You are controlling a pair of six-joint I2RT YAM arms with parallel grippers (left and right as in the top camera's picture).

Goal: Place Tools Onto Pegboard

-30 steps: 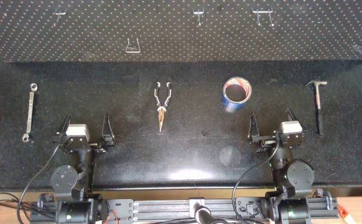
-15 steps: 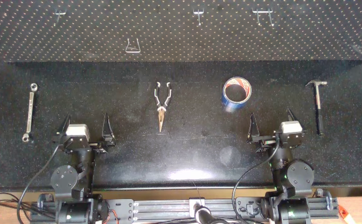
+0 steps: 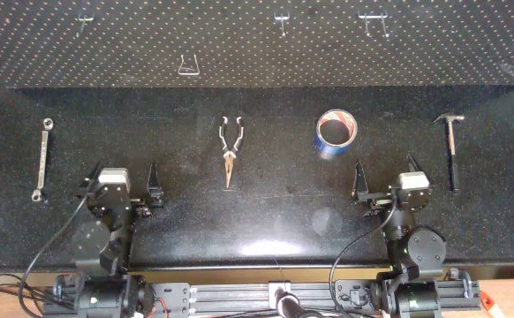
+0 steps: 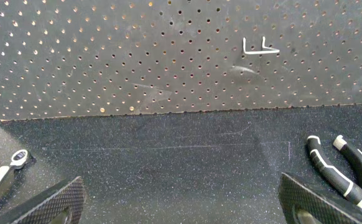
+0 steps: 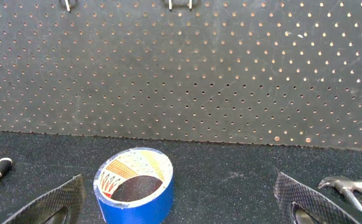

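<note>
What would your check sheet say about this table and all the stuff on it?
Surface: black speckled table, pegboard along its far side.
Job's things: wrench, pliers, tape and hammer lie apart on the table; the pegboard's hooks hold nothing.
Clutter: nothing seen.
Grippers: left gripper and right gripper open, holding nothing.
Cables: black cables loop by the arm bases.
Surroundings: nothing seen.

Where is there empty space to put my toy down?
Widest bare table lies between the wrench and the pliers; a smaller patch between pliers and tape roll. Crowded: by the right end effector, between tape roll and hammer.
</note>
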